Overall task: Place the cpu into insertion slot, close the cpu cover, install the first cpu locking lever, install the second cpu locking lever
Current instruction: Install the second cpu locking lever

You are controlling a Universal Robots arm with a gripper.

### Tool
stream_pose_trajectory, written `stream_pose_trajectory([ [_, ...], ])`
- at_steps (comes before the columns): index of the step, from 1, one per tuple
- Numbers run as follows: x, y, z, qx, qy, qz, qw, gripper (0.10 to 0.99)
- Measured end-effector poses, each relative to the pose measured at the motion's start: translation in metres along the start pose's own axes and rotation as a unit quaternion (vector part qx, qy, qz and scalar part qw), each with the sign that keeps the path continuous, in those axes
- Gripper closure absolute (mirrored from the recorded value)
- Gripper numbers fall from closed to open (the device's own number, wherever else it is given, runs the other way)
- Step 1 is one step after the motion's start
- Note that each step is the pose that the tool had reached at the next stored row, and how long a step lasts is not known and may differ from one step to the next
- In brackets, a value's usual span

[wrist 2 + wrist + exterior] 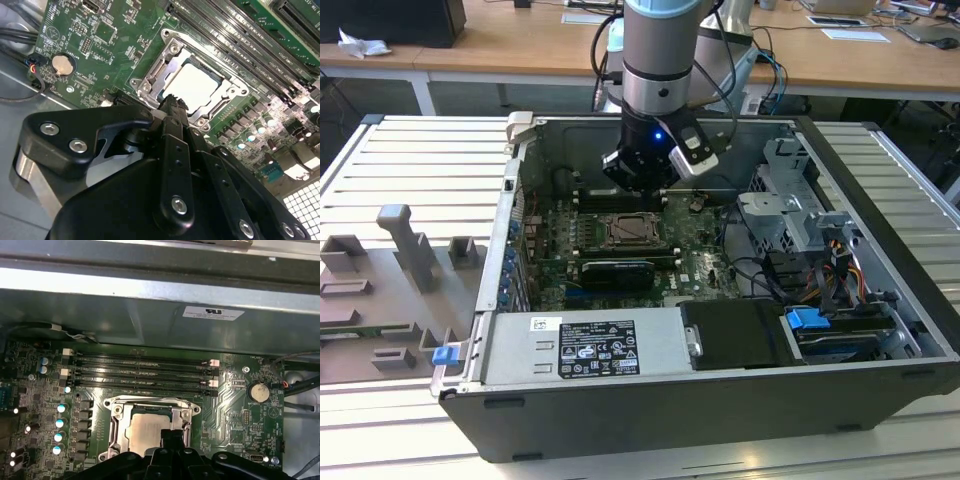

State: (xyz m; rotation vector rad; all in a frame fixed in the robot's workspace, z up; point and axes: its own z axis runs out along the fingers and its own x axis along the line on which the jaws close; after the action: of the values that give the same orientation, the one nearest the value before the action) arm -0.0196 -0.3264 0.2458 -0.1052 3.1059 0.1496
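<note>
Gripper (172, 102): we see its fingers closed together, empty, just above the cover's edge.
Cpu (145, 434): we find it seated in the slot (631, 231).
Cover (165, 60): down around the cpu.

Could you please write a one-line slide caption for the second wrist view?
The gripper poised at the edge of the cpu cover, which lies closed over the seated cpu.
</note>
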Motion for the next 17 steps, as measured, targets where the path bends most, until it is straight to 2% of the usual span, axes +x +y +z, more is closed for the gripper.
stream_pose_trajectory([
  [17, 0.0005, -0.0086, -0.0006, 0.0000, 0.0000, 0.000, 1.0000, 0.980],
])
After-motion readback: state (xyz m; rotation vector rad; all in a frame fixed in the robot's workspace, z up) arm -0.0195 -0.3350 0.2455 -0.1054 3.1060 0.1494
